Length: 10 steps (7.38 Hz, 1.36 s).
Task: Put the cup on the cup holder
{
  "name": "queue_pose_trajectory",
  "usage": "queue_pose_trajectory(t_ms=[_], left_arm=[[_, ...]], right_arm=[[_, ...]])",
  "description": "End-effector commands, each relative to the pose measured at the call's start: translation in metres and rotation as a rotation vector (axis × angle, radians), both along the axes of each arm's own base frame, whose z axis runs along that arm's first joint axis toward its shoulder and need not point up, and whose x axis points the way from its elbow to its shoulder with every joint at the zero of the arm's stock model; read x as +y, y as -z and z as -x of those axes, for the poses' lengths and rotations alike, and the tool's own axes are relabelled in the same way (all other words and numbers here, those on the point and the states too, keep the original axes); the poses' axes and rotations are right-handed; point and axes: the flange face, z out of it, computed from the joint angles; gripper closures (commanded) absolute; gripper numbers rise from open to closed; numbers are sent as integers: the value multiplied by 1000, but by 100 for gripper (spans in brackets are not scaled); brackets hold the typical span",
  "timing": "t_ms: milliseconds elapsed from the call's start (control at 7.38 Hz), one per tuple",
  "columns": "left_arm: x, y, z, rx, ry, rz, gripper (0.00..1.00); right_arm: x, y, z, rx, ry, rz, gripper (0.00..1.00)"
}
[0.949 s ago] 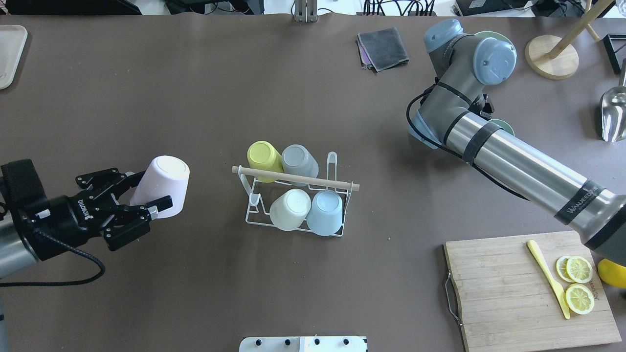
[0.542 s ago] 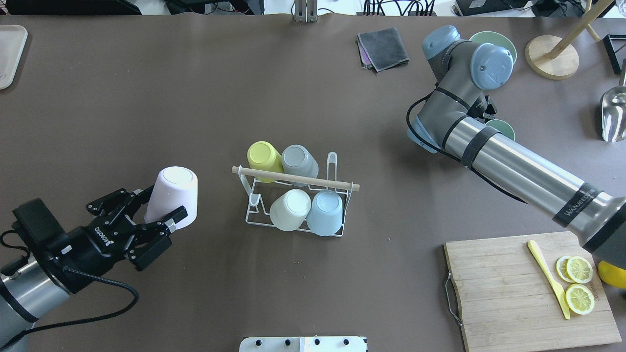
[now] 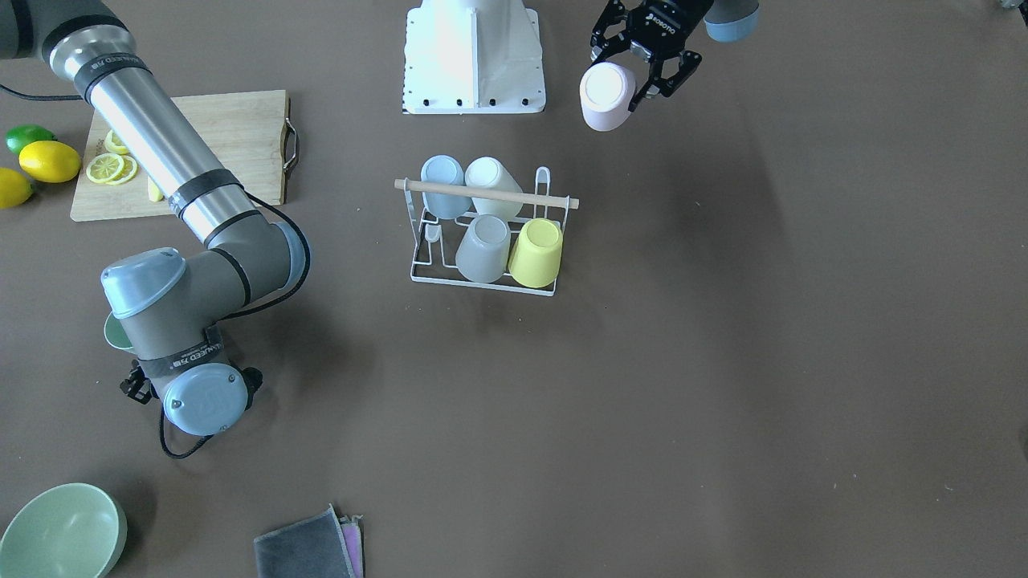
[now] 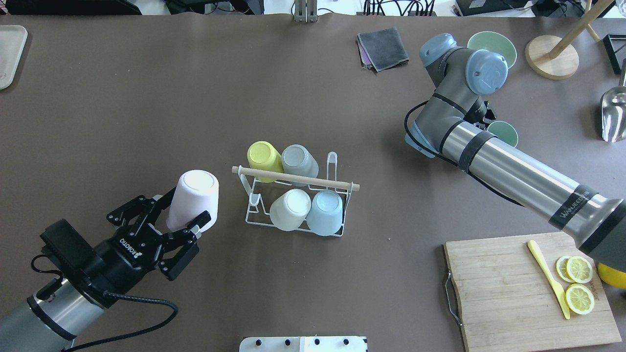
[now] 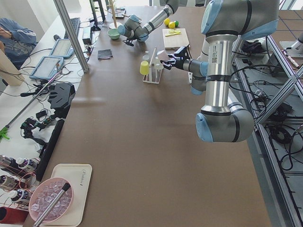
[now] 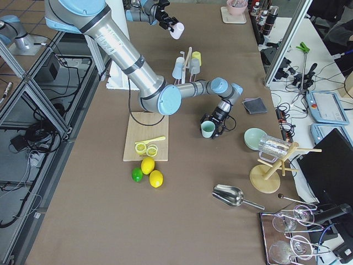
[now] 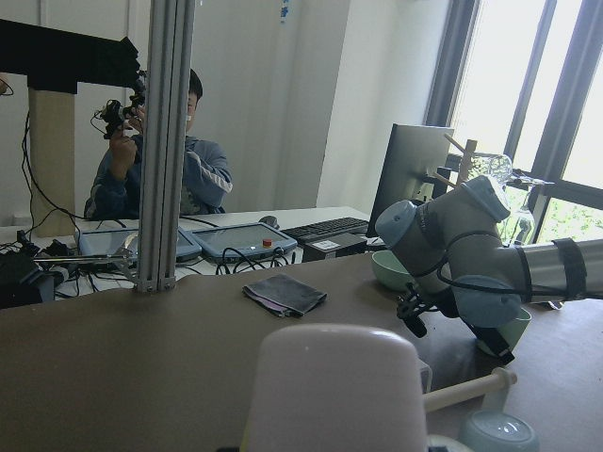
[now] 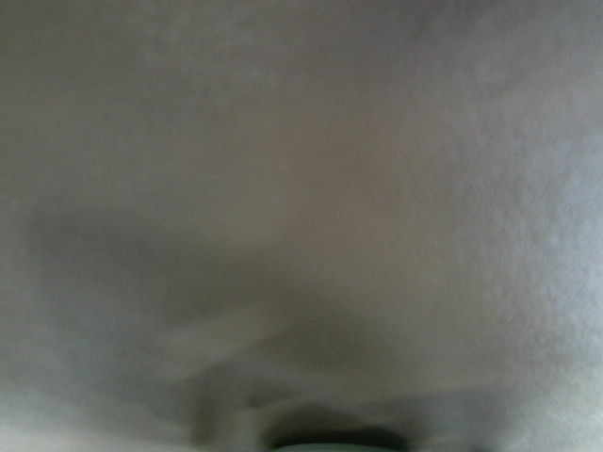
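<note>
My left gripper (image 4: pixel 188 208) is shut on a pale pink cup (image 4: pixel 195 190), held upside down above the table just left of the cup holder (image 4: pixel 337 184). The cup holder is a white wire rack with a wooden rod across the top. It carries a yellow (image 4: pixel 261 155), a grey (image 4: pixel 299 159), a cream (image 4: pixel 289 208) and a light blue cup (image 4: pixel 325 210). In the front-facing view the pink cup (image 3: pixel 606 96) hangs behind the cup holder (image 3: pixel 482 193). My right gripper (image 6: pixel 214 120) sits at a green cup (image 4: pixel 506 133); its fingers are hidden by the arm.
A green bowl (image 4: pixel 491 41) and folded grey cloths (image 4: pixel 383 48) lie at the back. A cutting board (image 4: pixel 513 293) with lemon slices and a yellow knife is at the front right. A wooden stand (image 4: pixel 551 56) and a metal scoop (image 4: pixel 614 115) are far right.
My left arm has carried the pink cup to the right and nearer the cup holder. My right arm's elbow has shifted slightly, uncovering more of the green bowl.
</note>
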Motion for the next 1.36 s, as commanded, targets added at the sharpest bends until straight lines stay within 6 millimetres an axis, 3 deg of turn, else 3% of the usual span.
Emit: queue_pose_trajectory(t_ms=[0, 136, 542, 678, 813, 1084, 1220], left_arm=[[-4, 17, -30, -15, 15, -8, 49], [-13, 15, -48, -23, 33, -4, 49], [-44, 16, -69, -21, 78, 28, 51], [-49, 16, -69, -21, 83, 30, 51], [-52, 12, -71, -31, 87, 32, 51], [-60, 14, -76, -57, 99, 36, 51], [-59, 16, -82, -55, 96, 37, 51]], right_arm=[[-4, 2, -10, -10, 47, 8, 100], [-13, 8, -26, -22, 71, 23, 100], [-41, 31, -68, -50, 16, 27, 100], [-51, 58, -80, -75, -11, 22, 100], [-58, 101, -93, -113, -32, -15, 100], [-70, 146, -119, -235, -100, -87, 100], [-69, 185, -133, -339, -129, -136, 100]])
